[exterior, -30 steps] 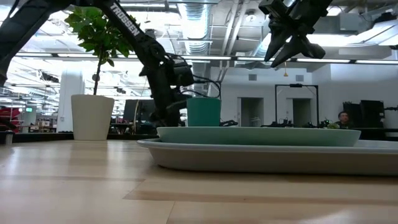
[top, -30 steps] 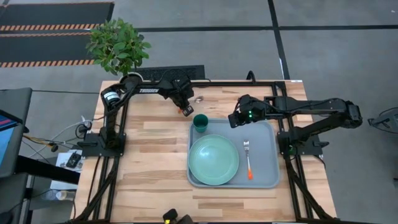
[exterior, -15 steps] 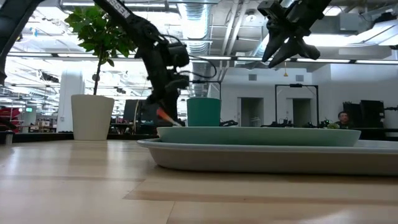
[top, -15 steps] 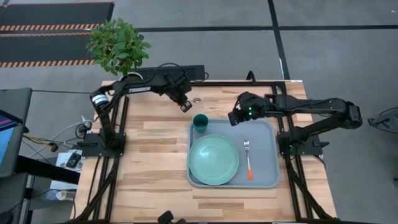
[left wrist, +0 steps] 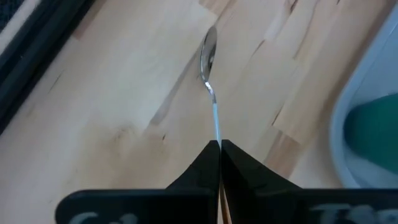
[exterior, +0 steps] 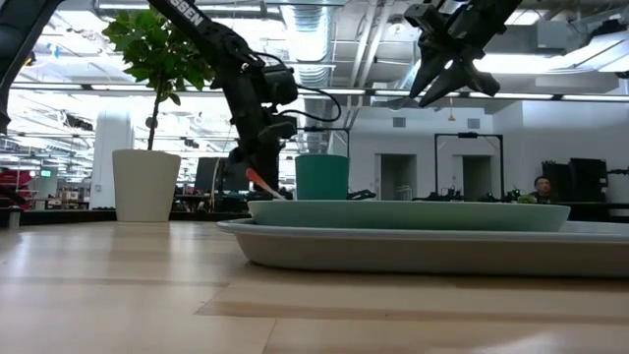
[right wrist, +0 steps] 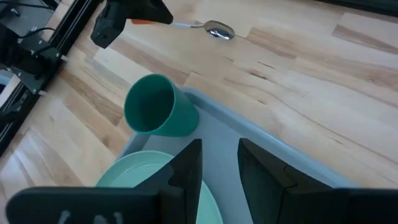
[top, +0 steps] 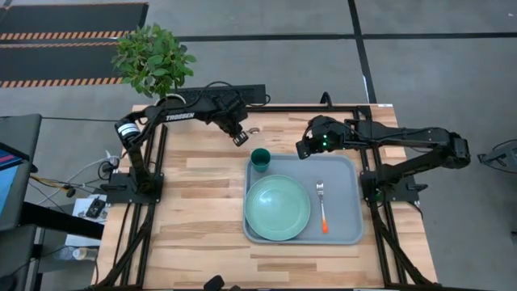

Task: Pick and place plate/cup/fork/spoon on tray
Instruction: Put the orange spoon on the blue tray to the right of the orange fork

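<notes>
Three items sitting on tray (top: 346,202); left hand (top: 240,137), clamped on spoon (left wrist: 209,57), is now lifting it off bench (top: 194,210).

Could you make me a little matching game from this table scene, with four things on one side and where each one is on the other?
Things:
1. spoon
2. fork
3. cup
4. plate

Places:
A. standing in a far corner of the tray
B. flat on the tray, filling most of one half
C. held by its handle in the left gripper, off the tray
D. lying on the tray beside the plate

Pairs: 1-C, 2-D, 3-A, 4-B
</notes>
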`<state>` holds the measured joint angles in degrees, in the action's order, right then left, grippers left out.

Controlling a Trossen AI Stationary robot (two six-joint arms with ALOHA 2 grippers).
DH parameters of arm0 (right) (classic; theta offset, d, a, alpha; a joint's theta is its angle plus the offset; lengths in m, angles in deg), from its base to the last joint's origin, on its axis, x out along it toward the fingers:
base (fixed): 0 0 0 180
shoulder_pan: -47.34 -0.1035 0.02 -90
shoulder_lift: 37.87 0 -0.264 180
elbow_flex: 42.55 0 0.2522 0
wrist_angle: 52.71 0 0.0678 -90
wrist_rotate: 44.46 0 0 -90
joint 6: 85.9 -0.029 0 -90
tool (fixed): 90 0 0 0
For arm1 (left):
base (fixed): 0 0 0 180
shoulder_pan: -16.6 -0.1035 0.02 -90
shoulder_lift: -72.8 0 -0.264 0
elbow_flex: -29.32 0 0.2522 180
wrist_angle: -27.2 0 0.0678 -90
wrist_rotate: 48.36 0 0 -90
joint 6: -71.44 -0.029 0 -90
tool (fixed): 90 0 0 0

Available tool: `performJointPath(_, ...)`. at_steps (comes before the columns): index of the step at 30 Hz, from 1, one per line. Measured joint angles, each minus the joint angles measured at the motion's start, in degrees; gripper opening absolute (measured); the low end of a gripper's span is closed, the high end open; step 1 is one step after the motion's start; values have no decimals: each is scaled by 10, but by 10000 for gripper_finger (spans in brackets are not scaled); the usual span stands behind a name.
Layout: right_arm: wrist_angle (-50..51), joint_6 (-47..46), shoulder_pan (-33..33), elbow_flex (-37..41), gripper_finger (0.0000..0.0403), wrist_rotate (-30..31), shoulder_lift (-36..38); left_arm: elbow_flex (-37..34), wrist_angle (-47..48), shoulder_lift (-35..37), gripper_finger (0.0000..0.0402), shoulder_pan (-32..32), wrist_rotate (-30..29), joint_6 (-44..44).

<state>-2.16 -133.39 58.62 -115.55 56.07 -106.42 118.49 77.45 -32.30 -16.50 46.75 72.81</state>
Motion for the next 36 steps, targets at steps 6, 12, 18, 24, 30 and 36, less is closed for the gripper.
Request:
performJointPath(6,0,0,0,0,129,0,0,-40,-3,0,0,0,0,-2)
performJointPath(12,0,0,0,0,129,0,-1,-79,-38,0,0,0,-6,2)
performJointPath(18,0,-1,0,0,129,0,-2,-114,-73,0,0,2,-13,8)
performJointPath(24,0,-5,0,0,129,-1,-2,-135,-113,0,4,3,-16,15)
performJointPath(30,1,-6,-9,0,129,-1,-2,-129,-121,0,63,3,-28,25)
performJointPath(36,1,-6,-16,0,129,-1,-2,-128,-126,0,158,3,-53,42)
